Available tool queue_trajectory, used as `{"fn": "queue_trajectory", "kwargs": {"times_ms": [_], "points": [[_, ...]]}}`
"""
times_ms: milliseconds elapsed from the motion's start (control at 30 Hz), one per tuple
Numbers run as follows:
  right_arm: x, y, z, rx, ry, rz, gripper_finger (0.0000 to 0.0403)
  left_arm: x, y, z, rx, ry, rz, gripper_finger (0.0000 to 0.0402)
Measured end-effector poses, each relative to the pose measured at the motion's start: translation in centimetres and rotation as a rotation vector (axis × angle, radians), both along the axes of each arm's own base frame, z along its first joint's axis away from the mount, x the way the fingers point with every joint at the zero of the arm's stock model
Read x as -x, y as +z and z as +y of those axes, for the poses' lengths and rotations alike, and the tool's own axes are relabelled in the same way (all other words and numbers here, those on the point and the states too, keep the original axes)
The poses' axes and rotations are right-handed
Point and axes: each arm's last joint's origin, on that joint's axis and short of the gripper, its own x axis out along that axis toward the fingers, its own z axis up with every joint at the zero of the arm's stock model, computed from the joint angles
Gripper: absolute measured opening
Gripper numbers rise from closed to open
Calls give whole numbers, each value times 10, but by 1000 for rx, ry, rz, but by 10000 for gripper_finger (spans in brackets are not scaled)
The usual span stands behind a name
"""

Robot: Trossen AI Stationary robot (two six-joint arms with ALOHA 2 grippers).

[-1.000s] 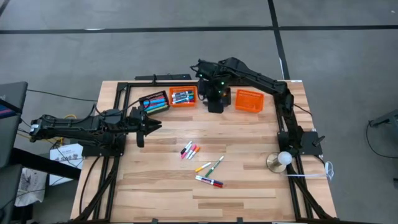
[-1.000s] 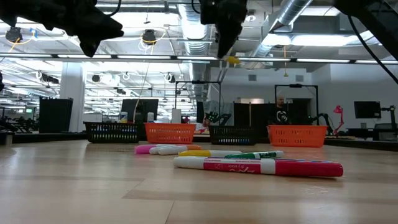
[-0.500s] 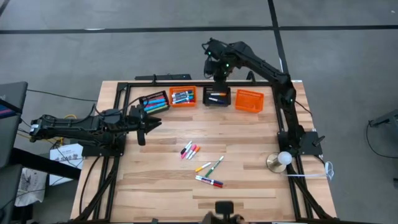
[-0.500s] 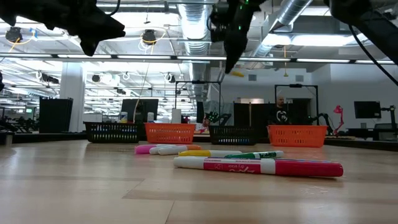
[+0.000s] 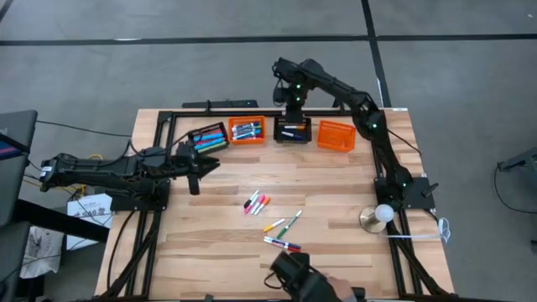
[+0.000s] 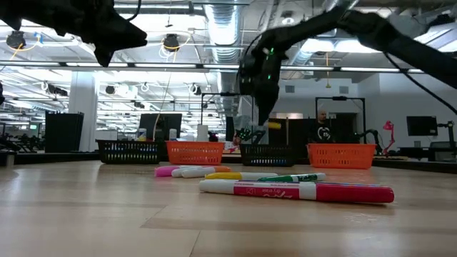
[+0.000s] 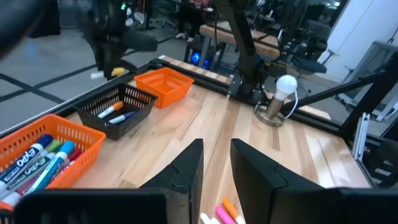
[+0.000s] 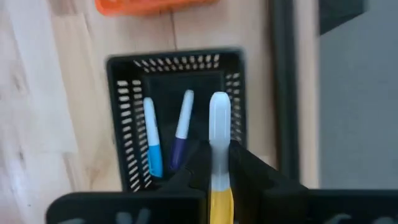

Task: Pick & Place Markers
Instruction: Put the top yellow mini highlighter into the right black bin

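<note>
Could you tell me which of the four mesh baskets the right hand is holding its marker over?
The black basket between the two orange ones; the right hand hangs above it gripping a yellow-and-white marker.

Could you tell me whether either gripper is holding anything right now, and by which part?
The right gripper holds a yellow and white marker at its middle, where white meets yellow, above the black basket. The left gripper holds nothing.

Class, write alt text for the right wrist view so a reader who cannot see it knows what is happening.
The right gripper holds a white-and-yellow marker above a black mesh basket on the wooden table. Two markers already lie in the basket, one white with a blue cap, one with a purple cap.
</note>
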Motion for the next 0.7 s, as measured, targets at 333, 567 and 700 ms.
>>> {"fn": "queue_trajectory", "kwargs": {"times_ms": [333, 567, 700], "points": [[-13, -62, -9, -110, 13, 78, 35, -9, -7, 0, -2, 7, 58, 80], [-13, -59, -8, -116, 20, 62, 17, -10, -8, 0, -4, 15, 61, 80], [-16, -67, -5, -121, 25, 59, 33, -10, -8, 0, -4, 15, 61, 80]]}}
